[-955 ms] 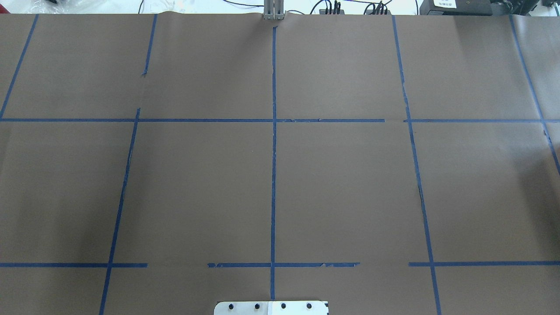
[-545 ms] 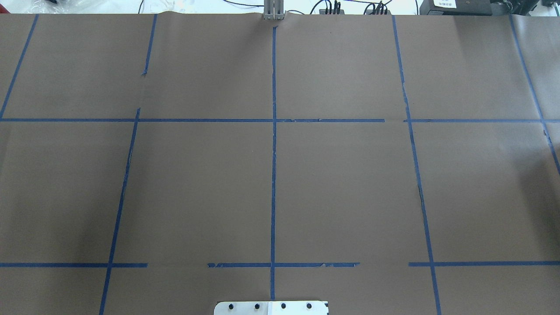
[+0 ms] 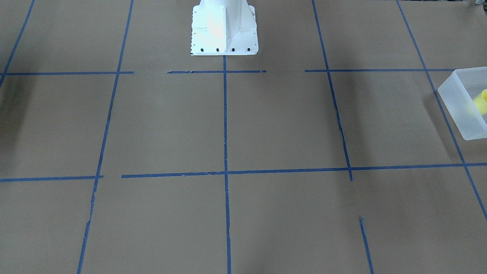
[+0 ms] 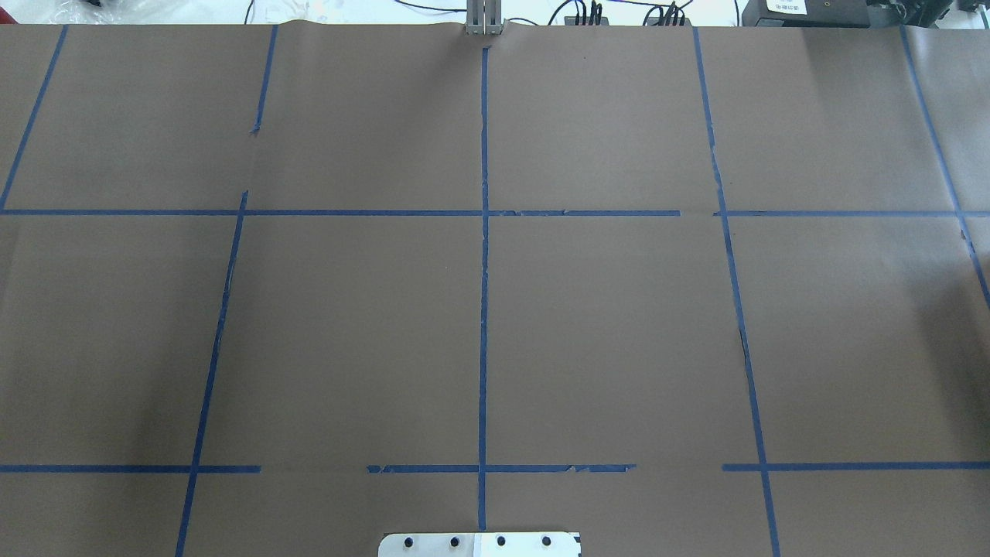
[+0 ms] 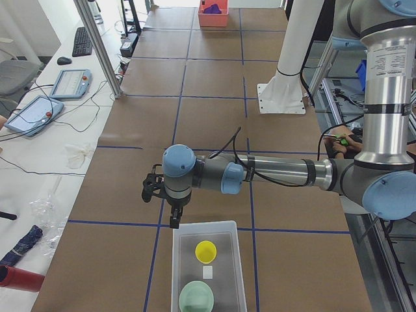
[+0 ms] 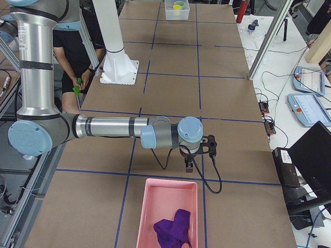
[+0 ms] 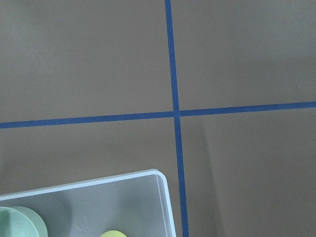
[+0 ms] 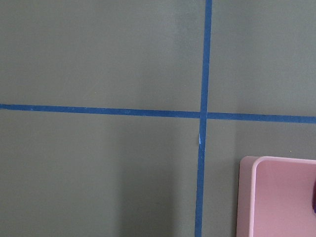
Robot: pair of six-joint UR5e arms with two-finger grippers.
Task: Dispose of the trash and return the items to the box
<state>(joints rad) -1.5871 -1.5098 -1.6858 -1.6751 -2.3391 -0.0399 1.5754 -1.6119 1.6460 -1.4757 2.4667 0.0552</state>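
The frosted box (image 5: 175, 266) stands at the table's end on my left side. It holds the yellow cup (image 5: 206, 251), upright, and a small white square. The box (image 3: 456, 102) and cup (image 3: 482, 102) show cut off at the front view's right edge, and again in the left wrist view as the box corner (image 7: 165, 197) and a sliver of cup (image 7: 113, 233). My left gripper (image 5: 173, 218) hangs just beyond the box's far rim; I cannot tell if it is open. My right gripper (image 6: 189, 166) hangs just before a pink bin; I cannot tell its state.
A mint-green bowl (image 5: 196, 297) sits in the box beside the cup. The pink bin (image 6: 146, 206) at the table's right end holds a purple cloth (image 6: 173, 230). The robot's white base (image 3: 223, 28) stands mid-table. A person (image 6: 77, 57) stands behind the robot.
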